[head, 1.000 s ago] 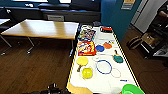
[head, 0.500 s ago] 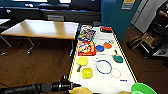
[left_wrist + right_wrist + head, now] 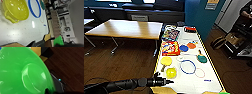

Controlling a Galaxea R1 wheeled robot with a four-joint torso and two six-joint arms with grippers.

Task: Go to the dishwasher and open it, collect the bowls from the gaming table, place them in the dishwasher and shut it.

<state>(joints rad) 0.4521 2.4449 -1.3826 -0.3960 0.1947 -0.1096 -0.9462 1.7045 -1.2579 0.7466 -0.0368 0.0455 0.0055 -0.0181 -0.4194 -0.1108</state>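
Observation:
The gaming table (image 3: 189, 83) runs away from me, white-topped with yellow trim. Near its left edge sits the small yellow bowl (image 3: 171, 72); the left wrist view shows it large, with a handle (image 3: 16, 10). My left gripper (image 3: 169, 81) hovers just short of that bowl, at the table's near left edge. The green bowl (image 3: 25, 74) looms with its inside toward the right wrist camera, and my right gripper (image 3: 48, 91) is shut on its rim. That green bowl (image 3: 58, 40) hangs past the table's near right corner, a sliver of it (image 3: 224, 93) at the head view's lower edge.
A blue ring (image 3: 188, 66), a yellow paddle (image 3: 166, 61), a thin pink ring (image 3: 199, 72), coloured discs and game boxes (image 3: 170, 47) lie on the gaming table. A light-wood table (image 3: 126, 28) stands to the left. A person (image 3: 246, 11) and shelving are at the far right.
My left arm has stretched forward along the table's near edge, ending closer to the yellow bowl. The green bowl stays low at the right.

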